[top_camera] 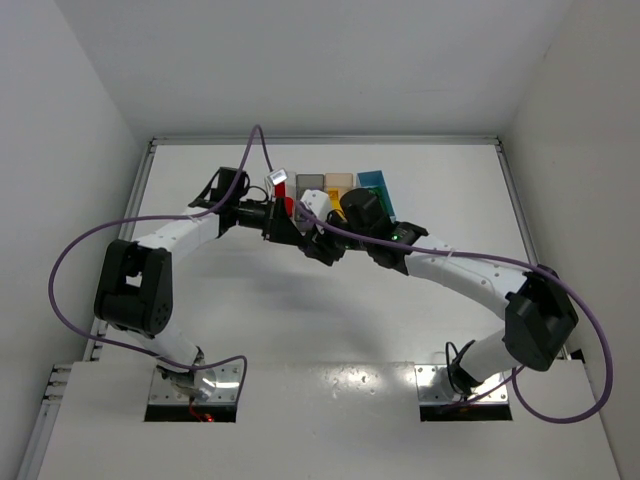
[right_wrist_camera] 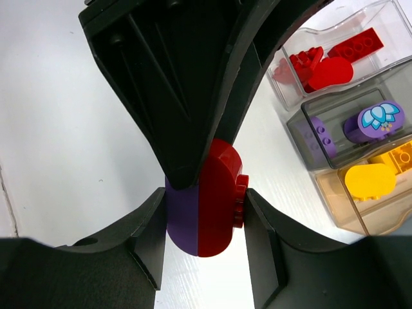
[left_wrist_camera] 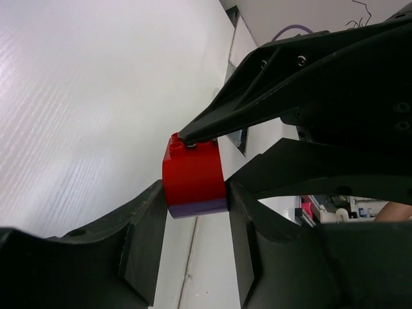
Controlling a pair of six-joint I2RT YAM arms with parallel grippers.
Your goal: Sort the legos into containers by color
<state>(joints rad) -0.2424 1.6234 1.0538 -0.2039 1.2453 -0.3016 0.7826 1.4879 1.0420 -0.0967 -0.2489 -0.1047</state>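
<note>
Two black robot claws meet in mid-air above a white table (top_camera: 250, 300), both clamped on one small two-brick stack (left_wrist_camera: 194, 183): a red plastic Lego brick (right_wrist_camera: 217, 193) pressed onto a purple plastic Lego brick (right_wrist_camera: 181, 219). The left gripper (left_wrist_camera: 195, 193) squeezes the stack's sides. The right gripper (right_wrist_camera: 205, 206) squeezes it end to end, one finger on the purple face and the other on the red studs. Just beside them, a row of small open bins stands on the table. The clear plastic bin (right_wrist_camera: 360, 16) holds red pieces (right_wrist_camera: 322, 67), the smoky grey bin (right_wrist_camera: 302, 138) holds purple pieces (right_wrist_camera: 380, 119), and the tan bin (right_wrist_camera: 331, 199) holds yellow pieces (right_wrist_camera: 370, 180). A light blue bin (top_camera: 375, 182) ends the row.
</note>
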